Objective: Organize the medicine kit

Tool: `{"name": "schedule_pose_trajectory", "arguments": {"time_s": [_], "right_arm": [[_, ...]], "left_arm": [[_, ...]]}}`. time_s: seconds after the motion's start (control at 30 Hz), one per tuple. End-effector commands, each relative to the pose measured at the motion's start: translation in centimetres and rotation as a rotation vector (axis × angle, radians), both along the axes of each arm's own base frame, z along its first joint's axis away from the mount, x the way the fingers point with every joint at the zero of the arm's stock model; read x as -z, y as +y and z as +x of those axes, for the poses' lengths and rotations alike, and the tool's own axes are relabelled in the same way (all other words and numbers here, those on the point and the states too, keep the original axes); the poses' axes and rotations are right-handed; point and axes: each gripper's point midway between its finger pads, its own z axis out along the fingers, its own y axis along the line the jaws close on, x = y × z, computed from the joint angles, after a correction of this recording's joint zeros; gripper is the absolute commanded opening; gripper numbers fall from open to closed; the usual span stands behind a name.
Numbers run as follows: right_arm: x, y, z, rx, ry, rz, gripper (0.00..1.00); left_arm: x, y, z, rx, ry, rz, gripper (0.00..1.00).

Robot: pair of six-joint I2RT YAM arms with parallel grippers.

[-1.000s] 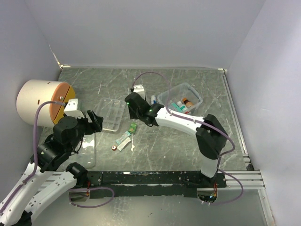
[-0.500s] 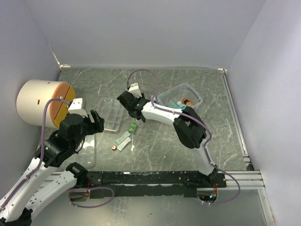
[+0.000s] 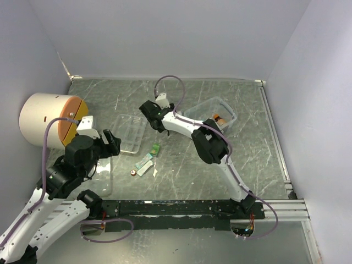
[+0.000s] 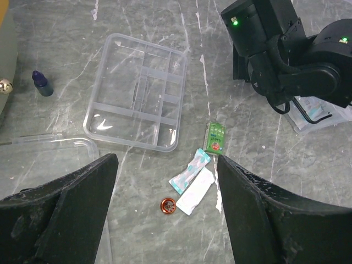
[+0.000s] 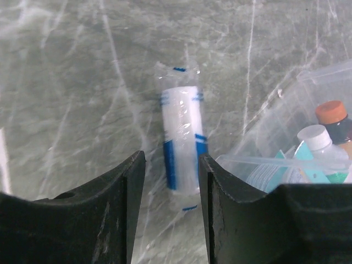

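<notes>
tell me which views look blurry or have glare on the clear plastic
Top external: even, soft light, hardly any shadow; the clear divided plastic tray almost melts into the grey marbled table. Left wrist: crisp, thin highlights on that tray's ribs. Right wrist: softest, the white-and-blue wrapped roll slightly blurred, sheen on its wrapper.

A white drum with an orange face lies on its side at the left edge of a grey marbled tabletop. Plain pale walls enclose the scene on three sides.
</notes>
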Motion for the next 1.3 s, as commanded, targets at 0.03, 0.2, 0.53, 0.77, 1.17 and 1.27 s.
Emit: {"name": "schedule_pose_trajectory", "arguments": {"time_s": [0.03,0.2,0.53,0.77,1.17,1.27], "right_arm": [[-0.7,-2.6,1.9,0.098,-0.041,-0.014,0.44],[0.6,-2.6,2.1,0.083,-0.016,0.001,0.44],[1.8,-1.2,2.2,0.030,0.046,0.109,0.29],[1.5,-0.4,1.6,0.001,0.070,0.164,0.00],[-5.4,5.5,-4.4,-0.343,0.116,0.669,0.00],[-6.9,5.7,-6.7,-0.397,0.139,0.762,0.00]], "left_arm": [[0.3,-0.2,0.1,0.016,0.008,0.013,0.84],[0.4,-0.1,0.2,0.012,0.011,0.018,0.84],[0.4,0.1,0.3,-0.002,0.012,0.014,0.84],[0.6,0.1,0.5,-0.004,0.022,0.021,0.84],[0.7,-0.7,0.5,0.036,0.024,0.003,0.84],[0.7,-1.2,0.4,0.057,0.026,-0.005,0.85]]}}
